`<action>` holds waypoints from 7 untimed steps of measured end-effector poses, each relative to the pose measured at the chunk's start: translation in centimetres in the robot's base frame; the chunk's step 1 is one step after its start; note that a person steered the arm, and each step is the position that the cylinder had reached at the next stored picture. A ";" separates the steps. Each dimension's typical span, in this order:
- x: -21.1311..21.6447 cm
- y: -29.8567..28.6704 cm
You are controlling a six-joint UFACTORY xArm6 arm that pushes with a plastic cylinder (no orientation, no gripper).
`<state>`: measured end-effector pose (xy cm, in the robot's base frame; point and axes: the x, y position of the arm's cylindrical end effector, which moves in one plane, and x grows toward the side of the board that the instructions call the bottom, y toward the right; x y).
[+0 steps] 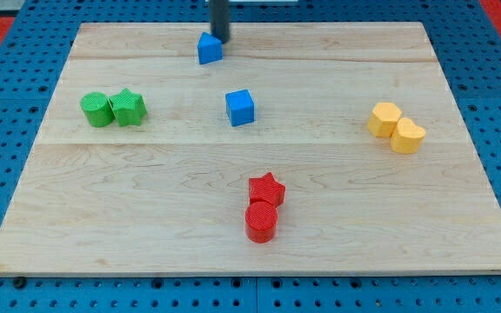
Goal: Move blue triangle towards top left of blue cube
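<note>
The blue triangle lies near the view's top edge of the wooden board, a little left of centre. The blue cube sits below it and slightly to the right, near the board's middle. My tip is at the triangle's upper right side, touching or almost touching it. The rod comes down from the view's top.
A green cylinder and a green star touch at the left. Two yellow blocks sit together at the right. A red star and a red cylinder sit at the bottom centre. The wooden board lies on a blue pegboard.
</note>
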<state>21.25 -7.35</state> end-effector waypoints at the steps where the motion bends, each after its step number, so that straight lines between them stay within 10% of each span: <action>1: -0.1 -3.8; 7: 1.4 0.7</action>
<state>22.69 -6.67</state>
